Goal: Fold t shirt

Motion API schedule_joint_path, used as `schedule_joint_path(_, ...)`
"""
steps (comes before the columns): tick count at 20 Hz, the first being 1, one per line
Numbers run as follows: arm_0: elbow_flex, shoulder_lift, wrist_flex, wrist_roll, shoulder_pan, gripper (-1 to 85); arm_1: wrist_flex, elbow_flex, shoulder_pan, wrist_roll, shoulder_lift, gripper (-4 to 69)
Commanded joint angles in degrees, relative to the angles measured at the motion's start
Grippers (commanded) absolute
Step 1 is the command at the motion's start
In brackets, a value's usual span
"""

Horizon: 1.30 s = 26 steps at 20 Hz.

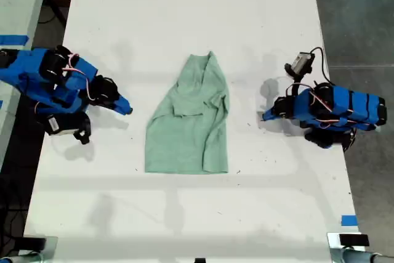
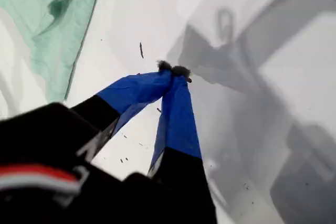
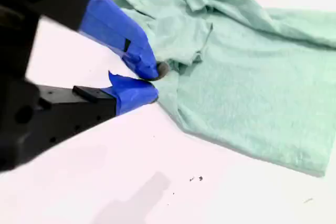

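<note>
Table: a long white table [image 1: 184, 214], one blue arm at each of its long sides, the cloth lying flat between them.

T shirt, place: the t shirt [image 1: 188, 127] is at the middle of the table, well apart from both arms. It is pale mint green and wrinkled.

T shirt, long axis: it runs from the top towards the bottom of the exterior view, leaning a little, with the neck end offset towards the exterior view's right of the hem's middle.

T shirt, heading: the narrow neck end points to the top of the exterior view, and the wide straight hem faces the bottom.

T shirt, lie: a sleeve lies across the body near mid-length. A long strip of cloth lies along the edge at the exterior view's right.

My first gripper: my first gripper [image 2: 173, 69] is at the exterior view's right [image 1: 266, 115]. Its blue tips are pressed together with nothing between them, over bare table. The shirt's straight edge [image 2: 47, 24] lies off to one side, apart from it.

My second gripper: my second gripper [image 3: 152, 81] is at the exterior view's left [image 1: 126, 108], aimed at the shirt [image 3: 252, 77], near its edge by the sleeve. The tips are almost together, but I cannot tell whether they meet. No cloth is between them.

Floor-side marks: blue tape [image 1: 349, 220] sticks to the table's corner at the exterior view's lower right.
</note>
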Motion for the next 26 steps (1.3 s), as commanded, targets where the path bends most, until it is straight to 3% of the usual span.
schedule_joint_path(1,-14.9,-25.0,-0.4,-1.1,3.9,5.2,-0.3,1.1,0.1,-1.4,0.4,-1.0)
schedule_joint_path(3,-18.2,-36.1,-3.7,-2.1,4.9,18.4,-0.3,1.1,-0.1,-1.5,0.4,-1.0)
schedule_joint_path(10,-24.9,-53.8,-7.5,-6.3,5.4,22.2,-0.3,1.1,-0.4,-2.0,0.4,-1.0)
schedule_joint_path(15,-25.0,-55.3,-5.3,-15.7,6.7,17.4,-0.3,1.1,-0.5,-2.1,0.4,-1.0)
schedule_joint_path(17,-25.0,-55.6,-5.5,-18.5,6.9,2.6,-0.3,1.1,-0.5,-2.1,0.4,-1.0)
schedule_joint_path(22,-31.8,-63.7,-6.9,-14.5,6.2,-0.1,-0.3,1.1,-0.5,-2.1,0.4,-1.0)
schedule_joint_path(24,-37.4,-66.5,-3.5,-14.8,6.8,-0.1,-0.3,1.1,-0.5,-2.1,0.4,-1.0)
schedule_joint_path(26,-46.9,-67.8,5.7,-16.3,7.6,-0.1,-0.3,1.1,-0.5,-2.2,0.4,-1.0)
